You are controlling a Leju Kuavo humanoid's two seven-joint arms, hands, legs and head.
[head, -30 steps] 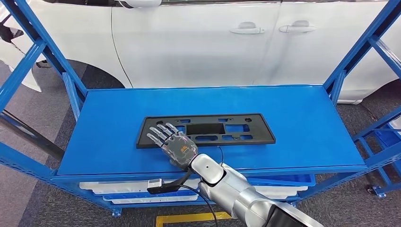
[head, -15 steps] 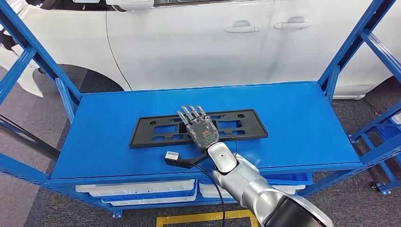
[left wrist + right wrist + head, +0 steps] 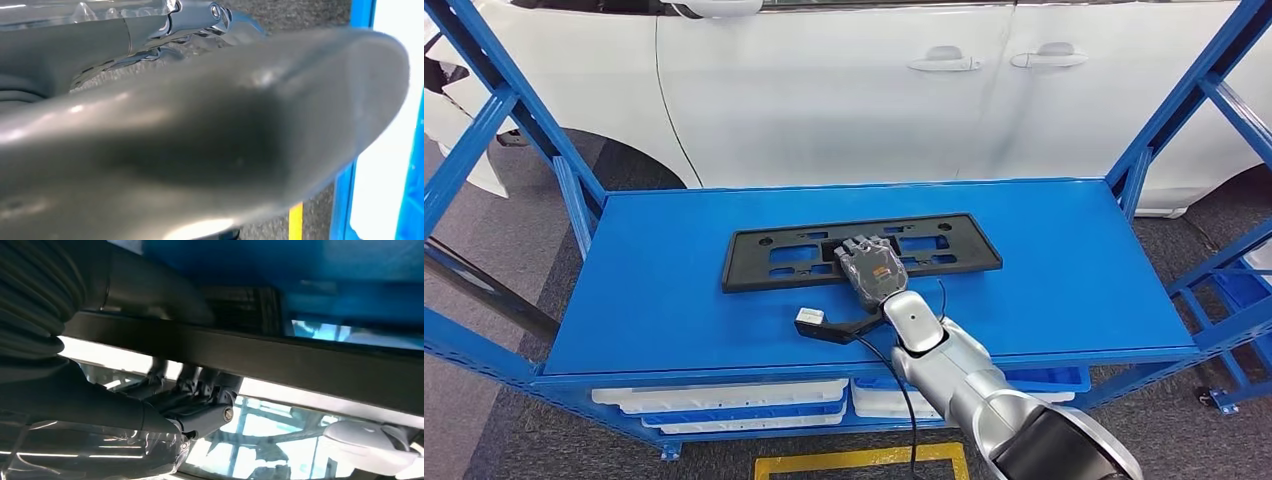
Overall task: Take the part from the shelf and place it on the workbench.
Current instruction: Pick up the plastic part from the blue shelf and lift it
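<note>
Looming behind everything, a white car (image 3: 844, 90), parked just beyond the shelf. Standing in front of the car, a blue shelf (image 3: 1064, 260), its flat top deck carrying the part, its slanted blue posts framing both sides. Sitting under that top deck, white and blue trays (image 3: 724, 398), stacked on a lower level.

Lying flat near the middle of the shelf's top deck, lengthwise along it, the part (image 3: 774, 258): a long black plastic frame with cut-out windows, probably laid flat for a grasp along its near edge. Not yet lifted, not yet on its way to the worktop.

Reaching in from the shelf's front edge, the right hand (image 3: 870, 266), gripping the frame's near long edge about midway along, likely to keep it balanced when lifting. In the right wrist view, the dark fingers (image 3: 200, 390) curling around one side of the black bar and the thumb pressing the other, so gripping the frame rather than merely touching it.

Hanging off the right wrist, near the shelf's front edge, a small camera on a black bracket (image 3: 822, 324).

Left hand (image 3: 200, 150): blurred close-up beside the shelf's blue post, finger state impossible to tell.
</note>
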